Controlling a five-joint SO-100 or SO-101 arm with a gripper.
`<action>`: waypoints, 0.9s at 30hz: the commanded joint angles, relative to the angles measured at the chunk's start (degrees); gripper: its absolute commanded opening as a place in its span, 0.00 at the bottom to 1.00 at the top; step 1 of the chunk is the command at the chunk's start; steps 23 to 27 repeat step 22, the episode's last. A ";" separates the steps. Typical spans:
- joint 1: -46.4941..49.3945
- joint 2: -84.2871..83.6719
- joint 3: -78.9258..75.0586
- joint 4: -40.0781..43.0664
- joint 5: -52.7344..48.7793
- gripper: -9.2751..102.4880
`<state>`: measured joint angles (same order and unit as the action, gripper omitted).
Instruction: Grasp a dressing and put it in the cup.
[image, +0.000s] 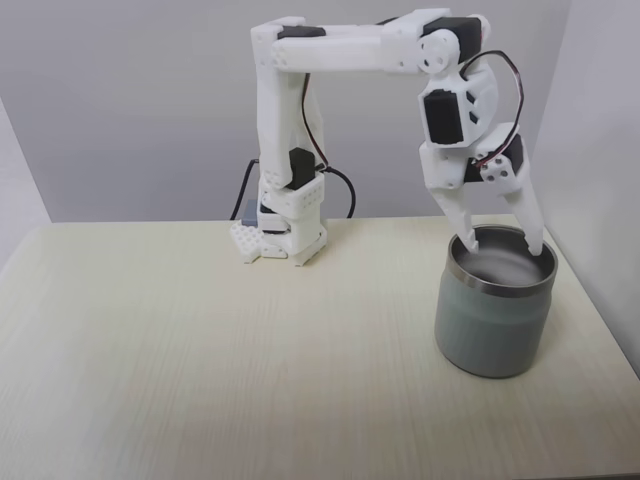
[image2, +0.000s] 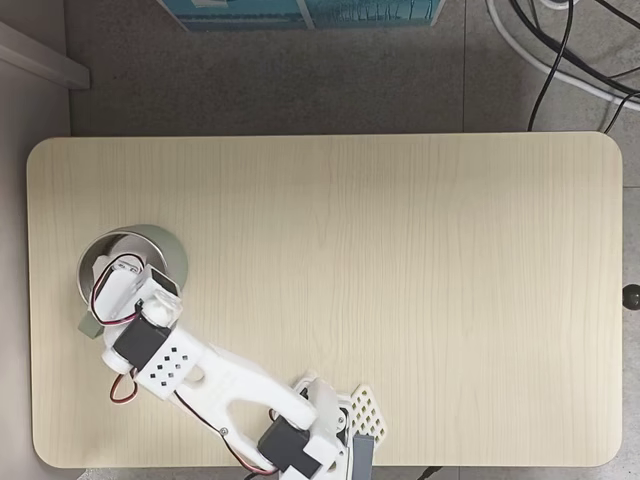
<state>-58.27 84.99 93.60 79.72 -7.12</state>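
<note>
The cup (image: 495, 320), a squat grey-green tumbler with a shiny steel rim, stands at the right of the table in a fixed view and at the left (image2: 168, 243) in the top-down fixed view. My gripper (image: 506, 246) hangs straight over the cup's mouth, open. One fingertip rests at the near-left rim and the other at the right rim, and nothing shows between them. From above, the gripper (image2: 122, 268) covers much of the cup's inside. The dressing is out of view.
The white arm base (image: 285, 235) stands at the table's back middle with black cables behind it; from above the base (image2: 320, 430) sits at the bottom edge. The cup stands close to the table's side edge (image: 600, 320). Bare light wood table (image2: 400, 280) spreads beside it.
</note>
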 joint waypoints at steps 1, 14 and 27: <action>0.09 -2.02 0.26 0.53 -0.09 0.29; -3.78 -7.56 0.53 2.37 0.44 0.28; -2.37 -5.27 0.62 1.76 -1.05 0.28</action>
